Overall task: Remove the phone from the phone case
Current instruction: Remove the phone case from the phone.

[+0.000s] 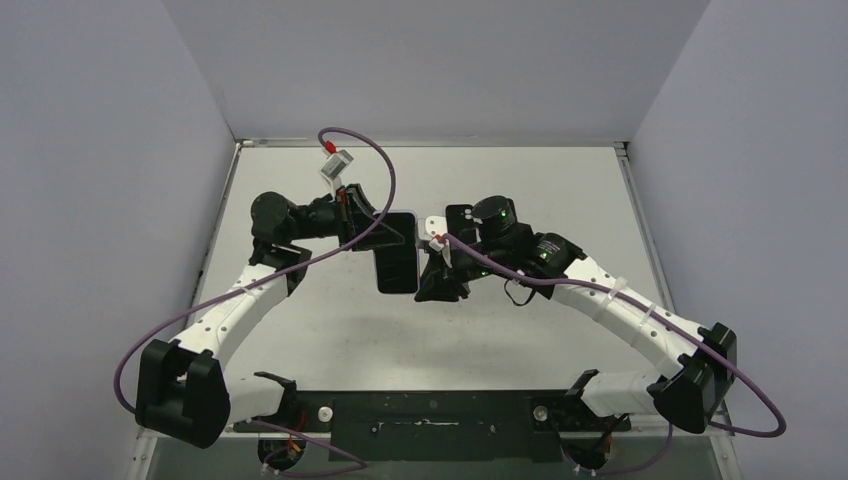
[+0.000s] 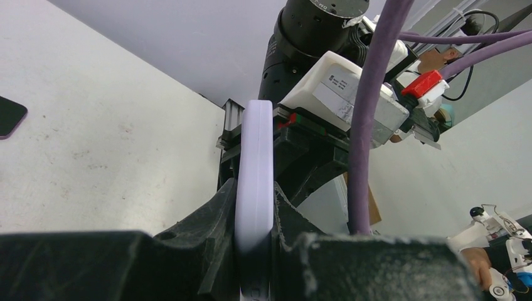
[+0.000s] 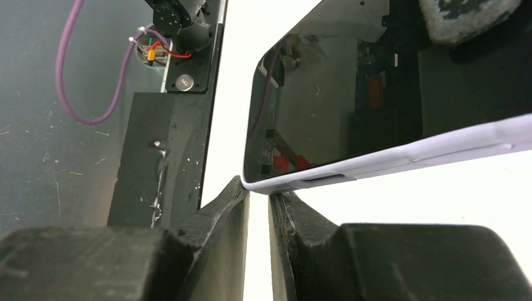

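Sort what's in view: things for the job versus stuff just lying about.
For the job: phone; phone case; left gripper; right gripper.
Lying about: dark flat object on the table, kind unclear.

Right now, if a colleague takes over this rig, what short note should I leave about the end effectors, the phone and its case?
Left end effector: shut on the edge of the phone case.
Right end effector: fingertips at a corner of the case with a narrow gap; grip cannot be confirmed.
Phone: seated in the case, screen showing, between the two arms.
Done: case is gripped.
Left: work the phone out of the case.
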`<move>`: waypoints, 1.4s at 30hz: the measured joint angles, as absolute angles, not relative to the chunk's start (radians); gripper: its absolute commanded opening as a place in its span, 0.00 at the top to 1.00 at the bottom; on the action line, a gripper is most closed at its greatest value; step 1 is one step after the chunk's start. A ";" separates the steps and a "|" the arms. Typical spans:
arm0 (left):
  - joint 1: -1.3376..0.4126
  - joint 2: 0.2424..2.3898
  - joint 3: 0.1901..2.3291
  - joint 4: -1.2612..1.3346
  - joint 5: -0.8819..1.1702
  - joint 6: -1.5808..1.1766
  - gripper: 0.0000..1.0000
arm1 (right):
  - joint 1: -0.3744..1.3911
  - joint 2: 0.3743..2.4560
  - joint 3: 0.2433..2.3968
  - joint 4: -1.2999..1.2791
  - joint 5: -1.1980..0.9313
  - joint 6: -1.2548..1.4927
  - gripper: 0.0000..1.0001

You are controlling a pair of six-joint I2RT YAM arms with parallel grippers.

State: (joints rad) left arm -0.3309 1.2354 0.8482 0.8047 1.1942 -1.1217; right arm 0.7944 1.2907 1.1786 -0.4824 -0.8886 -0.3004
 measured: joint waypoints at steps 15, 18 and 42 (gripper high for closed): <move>-0.369 1.131 0.890 0.367 1.108 -0.846 1.00 | 0.769 1.293 1.154 -0.391 -0.776 -0.243 0.61; -0.369 1.118 0.893 0.286 1.055 -0.778 1.00 | 0.769 1.272 1.112 -0.391 -0.793 -0.214 0.50; -0.367 1.056 0.885 0.337 1.018 -0.753 1.00 | 0.767 1.266 1.057 -0.299 -0.963 -0.078 0.56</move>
State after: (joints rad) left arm -0.3668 1.0565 0.8852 0.3370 1.0176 -0.7532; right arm 0.7673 1.2655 1.0569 -0.2993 -0.9634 -0.0780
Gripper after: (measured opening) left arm 0.136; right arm 0.442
